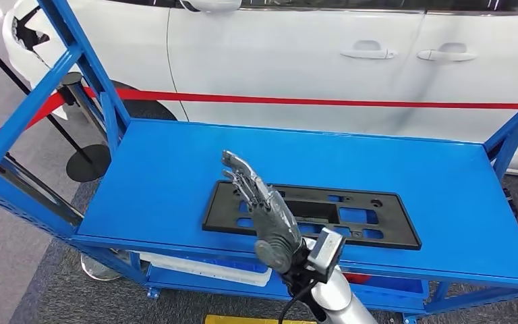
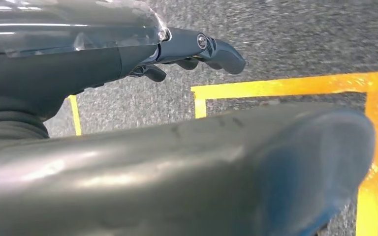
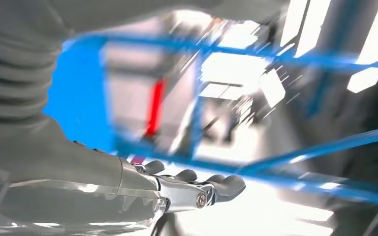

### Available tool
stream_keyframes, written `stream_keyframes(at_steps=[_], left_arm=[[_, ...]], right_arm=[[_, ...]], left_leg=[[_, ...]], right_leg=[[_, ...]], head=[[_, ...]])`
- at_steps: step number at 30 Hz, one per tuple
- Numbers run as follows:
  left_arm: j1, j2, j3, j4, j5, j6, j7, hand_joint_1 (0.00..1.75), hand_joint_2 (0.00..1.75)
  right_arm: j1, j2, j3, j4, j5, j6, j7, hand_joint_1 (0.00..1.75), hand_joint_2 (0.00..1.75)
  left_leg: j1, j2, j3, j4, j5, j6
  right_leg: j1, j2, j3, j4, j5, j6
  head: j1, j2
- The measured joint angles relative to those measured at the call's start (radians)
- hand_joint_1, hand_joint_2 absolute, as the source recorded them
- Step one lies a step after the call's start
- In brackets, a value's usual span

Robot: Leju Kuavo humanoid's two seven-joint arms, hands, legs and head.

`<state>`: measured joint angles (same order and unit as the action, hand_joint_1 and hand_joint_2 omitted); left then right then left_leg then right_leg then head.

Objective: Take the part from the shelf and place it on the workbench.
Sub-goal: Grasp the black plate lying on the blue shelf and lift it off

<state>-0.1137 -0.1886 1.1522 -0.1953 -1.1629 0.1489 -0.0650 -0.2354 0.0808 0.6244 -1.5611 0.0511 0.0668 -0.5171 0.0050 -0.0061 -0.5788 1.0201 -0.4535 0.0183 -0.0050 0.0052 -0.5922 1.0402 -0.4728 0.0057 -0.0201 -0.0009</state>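
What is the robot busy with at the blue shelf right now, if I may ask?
The robot's right hand is stretched out, fingers extended, above the flat black part lying on the blue shelf, holding nothing. The part is not gripped yet. The left hand hangs over grey floor with yellow tape lines, empty.

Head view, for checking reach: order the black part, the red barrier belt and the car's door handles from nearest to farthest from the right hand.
1. black part: flat on the blue shelf, under the right hand.
2. red barrier belt: in front of the car, beyond the shelf.
3. door handles: higher on the car, farthest.
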Motion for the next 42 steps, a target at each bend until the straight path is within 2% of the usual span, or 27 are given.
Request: stream_keyframes(at_steps=[1, 2, 4, 5, 6, 7, 9, 11, 12, 14, 16, 18, 20, 21, 22, 23, 24, 26, 27, 31, 33, 35, 36, 37, 38, 40, 42], left_arm=[[0.002, -0.002, 0.001, 0.000, 0.003, 0.000, 0.000, 0.00, 0.00], [0.003, -0.004, 0.003, 0.000, 0.006, 0.001, 0.001, 0.00, 0.00], [0.002, -0.009, 0.008, 0.000, 0.016, 0.003, 0.008, 0.00, 0.00], [0.002, -0.011, 0.011, 0.000, 0.021, 0.003, 0.013, 0.00, 0.00], [0.003, -0.014, 0.015, 0.000, 0.026, 0.004, 0.017, 0.00, 0.00], [0.004, -0.016, 0.019, 0.000, 0.029, 0.005, 0.019, 0.00, 0.00], [0.005, -0.022, 0.024, 0.000, 0.033, 0.006, 0.020, 0.00, 0.00], [0.005, -0.025, 0.027, 0.000, 0.031, 0.003, 0.019, 0.00, 0.00], [0.005, -0.026, 0.027, 0.000, 0.030, 0.000, 0.019, 0.00, 0.00], [0.005, -0.026, 0.027, 0.000, 0.026, -0.006, 0.015, 0.00, 0.00], [0.004, -0.027, 0.027, 0.000, 0.020, -0.013, 0.009, 0.00, 0.00], [0.004, -0.027, 0.027, 0.000, 0.014, -0.016, 0.006, 0.00, 0.00], [0.005, -0.028, 0.027, 0.000, 0.012, -0.017, 0.006, 0.00, 0.00], [0.006, -0.028, 0.027, 0.000, 0.011, -0.018, 0.005, 0.00, 0.00], [0.006, -0.028, 0.027, 0.000, 0.011, -0.019, 0.005, 0.00, 0.00], [0.007, -0.028, 0.027, 0.000, 0.011, -0.019, 0.004, 0.00, 0.00], [0.006, -0.028, 0.027, 0.000, 0.011, -0.019, 0.003, 0.00, 0.00], [0.005, -0.028, 0.027, 0.000, 0.011, -0.019, 0.000, 0.00, 0.00], [0.004, -0.028, 0.026, 0.000, 0.011, -0.019, -0.001, 0.00, 0.00], [0.006, -0.028, 0.027, 0.000, 0.010, -0.019, -0.007, 0.00, 0.00], [0.005, -0.028, 0.027, 0.000, 0.010, -0.019, -0.009, 0.00, 0.00], [0.004, -0.028, 0.027, 0.000, 0.010, -0.018, -0.010, 0.00, 0.00], [0.004, -0.028, 0.027, 0.000, 0.010, -0.018, -0.011, 0.00, 0.00], [0.004, -0.028, 0.027, 0.000, 0.010, -0.018, -0.011, 0.00, 0.00], [0.004, -0.028, 0.027, 0.000, 0.010, -0.018, -0.011, 0.00, 0.00], [0.004, -0.028, 0.027, 0.000, 0.011, -0.018, -0.012, 0.00, 0.00], [0.003, -0.028, 0.027, 0.000, 0.014, -0.018, -0.015, 0.00, 0.00]], right_arm=[[0.006, -0.003, 0.004, -0.001, 0.053, -0.044, 0.013, 0.00, 1.75], [0.010, -0.006, 0.009, -0.001, 0.100, -0.080, 0.027, 0.00, 1.75], [0.017, -0.012, 0.022, 0.004, 0.211, -0.150, 0.064, 0.00, 1.75], [0.020, -0.016, 0.029, 0.011, 0.273, -0.187, 0.086, 0.00, 1.75], [0.021, -0.020, 0.038, 0.022, 0.340, -0.226, 0.109, 0.00, 1.75], [0.019, -0.023, 0.048, 0.037, 0.402, -0.262, 0.128, 0.00, 1.75], [0.010, -0.028, 0.067, 0.070, 0.508, -0.317, 0.165, 0.00, 1.75], [-0.002, -0.031, 0.086, 0.101, 0.611, -0.357, 0.210, 0.00, 1.75], [-0.006, -0.032, 0.093, 0.113, 0.661, -0.373, 0.232, 0.00, 1.75], [-0.009, -0.036, 0.107, 0.132, 0.750, -0.396, 0.267, 0.00, 1.75], [-0.013, -0.041, 0.119, 0.148, 0.818, -0.406, 0.288, 0.00, 1.75], [-0.023, -0.046, 0.131, 0.166, 0.862, -0.407, 0.300, 0.00, 1.75], [-0.032, -0.051, 0.142, 0.186, 0.890, -0.403, 0.310, 0.00, 1.75], [-0.036, -0.054, 0.148, 0.198, 0.902, -0.401, 0.314, 0.00, 1.75], [-0.040, -0.057, 0.153, 0.209, 0.915, -0.399, 0.320, 0.00, 1.75], [-0.046, -0.060, 0.158, 0.220, 0.928, -0.399, 0.327, 0.00, 1.75], [-0.054, -0.063, 0.163, 0.232, 0.942, -0.401, 0.334, 0.00, 1.75], [-0.079, -0.070, 0.170, 0.259, 0.961, -0.406, 0.348, 0.00, 1.75], [-0.092, -0.074, 0.172, 0.273, 0.965, -0.407, 0.351, 0.00, 1.75], [-0.129, -0.094, 0.174, 0.319, 0.963, -0.408, 0.351, 0.00, 1.75], [-0.147, -0.106, 0.174, 0.337, 0.962, -0.407, 0.350, 0.00, 1.75], [-0.162, -0.116, 0.175, 0.356, 0.959, -0.398, 0.350, 0.00, 1.75], [-0.167, -0.121, 0.175, 0.365, 0.958, -0.391, 0.350, 0.00, 1.75], [-0.173, -0.124, 0.176, 0.374, 0.956, -0.384, 0.350, 0.00, 1.75], [-0.179, -0.127, 0.177, 0.380, 0.954, -0.379, 0.350, 0.00, 1.75], [-0.195, -0.129, 0.179, 0.388, 0.955, -0.371, 0.353, 0.00, 1.75], [-0.211, -0.131, 0.186, 0.393, 0.961, -0.358, 0.361, 0.00, 1.75]], left_leg=[[0.003, 0.001, 0.004, -0.007, 0.003, 0.005], [0.005, 0.002, 0.007, -0.012, 0.006, 0.010], [0.004, 0.004, 0.008, -0.014, 0.005, 0.015], [0.003, 0.004, 0.008, -0.013, 0.005, 0.016], [0.003, 0.003, 0.009, -0.013, 0.004, 0.016], [0.003, 0.003, 0.009, -0.011, 0.002, 0.016], [0.004, 0.001, 0.012, -0.007, -0.002, 0.012], [0.000, 0.000, 0.011, 0.000, -0.009, 0.003], [-0.002, 0.000, 0.010, 0.001, -0.010, -0.002], [-0.002, 0.000, 0.011, 0.000, -0.012, -0.013], [0.001, 0.001, 0.005, 0.019, -0.028, -0.025], [0.003, 0.001, -0.034, 0.108, -0.080, -0.033], [0.005, 0.001, -0.094, 0.234, -0.134, -0.037], [0.006, 0.001, -0.112, 0.268, -0.139, -0.038], [0.006, 0.001, -0.114, 0.268, -0.126, -0.038], [0.006, 0.001, -0.098, 0.230, -0.096, -0.037], [0.006, 0.001, -0.067, 0.163, -0.058, -0.033], [0.003, 0.001, -0.011, 0.043, -0.012, -0.024], [0.001, 0.000, 0.002, 0.013, -0.005, -0.019], [0.001, -0.001, 0.008, -0.009, 0.001, 0.002], [0.005, 0.001, 0.012, -0.017, 0.006, 0.013], [0.003, 0.001, 0.012, -0.016, 0.006, 0.017], [0.003, 0.001, 0.012, -0.016, 0.005, 0.018], [0.002, 0.001, 0.012, -0.015, 0.004, 0.018], [0.002, 0.000, 0.013, -0.013, 0.003, 0.017], [0.002, -0.001, 0.015, -0.008, -0.003, 0.013], [-0.001, -0.002, 0.012, -0.001, -0.008, 0.003]], right_leg=[[0.000, 0.000, -0.008, 0.019, -0.014, 0.005], [0.000, 0.000, -0.025, 0.057, -0.037, 0.009], [-0.003, 0.000, -0.086, 0.178, -0.096, 0.015], [-0.004, 0.000, -0.113, 0.229, -0.112, 0.018], [-0.005, -0.001, -0.128, 0.254, -0.110, 0.019], [-0.007, -0.001, -0.125, 0.241, -0.090, 0.019], [-0.010, -0.003, -0.072, 0.126, -0.023, 0.016], [-0.007, -0.005, -0.023, 0.022, 0.013, 0.009], [-0.006, -0.004, -0.014, 0.001, 0.015, 0.005], [-0.004, -0.003, -0.013, -0.004, 0.016, -0.005], [-0.006, -0.003, -0.010, -0.010, 0.019, -0.017], [-0.008, -0.004, -0.008, -0.013, 0.019, -0.025], [-0.006, -0.004, -0.007, -0.013, 0.018, -0.029], [-0.006, -0.004, -0.007, -0.013, 0.018, -0.029], [-0.005, -0.004, -0.006, -0.012, 0.017, -0.030], [-0.005, -0.003, -0.004, -0.012, 0.016, -0.029], [-0.005, -0.002, -0.002, -0.012, 0.016, -0.028], [-0.002, -0.001, -0.001, -0.011, 0.014, -0.022], [-0.001, 0.000, -0.002, -0.010, 0.014, -0.018], [-0.002, 0.000, -0.005, -0.003, 0.008, 0.005], [-0.004, -0.001, -0.037, 0.068, -0.037, 0.013], [-0.006, -0.001, -0.099, 0.196, -0.096, 0.018], [-0.007, -0.001, -0.122, 0.241, -0.106, 0.020], [-0.008, -0.002, -0.131, 0.255, -0.099, 0.021], [-0.010, -0.002, -0.119, 0.228, -0.073, 0.021], [-0.010, -0.004, -0.058, 0.101, -0.007, 0.017], [-0.007, -0.004, -0.018, 0.011, 0.020, 0.010]], head=[[0.000, 0.000], [0.001, 0.000], [0.002, 0.000], [0.002, 0.000], [0.002, 0.000], [0.002, 0.000], [0.002, 0.000], [0.001, 0.000], [0.001, 0.000], [0.000, 0.000], [0.000, 0.000], [0.000, 0.000], [0.000, 0.000], [0.000, 0.000], [0.000, 0.000], [0.000, 0.000], [0.000, 0.000], [0.000, 0.000], [0.000, 0.000], [0.001, 0.000], [0.001, 0.000], [0.002, 0.000], [0.001, 0.000], [0.001, 0.000], [0.001, 0.000], [0.001, 0.000], [0.001, 0.000]])
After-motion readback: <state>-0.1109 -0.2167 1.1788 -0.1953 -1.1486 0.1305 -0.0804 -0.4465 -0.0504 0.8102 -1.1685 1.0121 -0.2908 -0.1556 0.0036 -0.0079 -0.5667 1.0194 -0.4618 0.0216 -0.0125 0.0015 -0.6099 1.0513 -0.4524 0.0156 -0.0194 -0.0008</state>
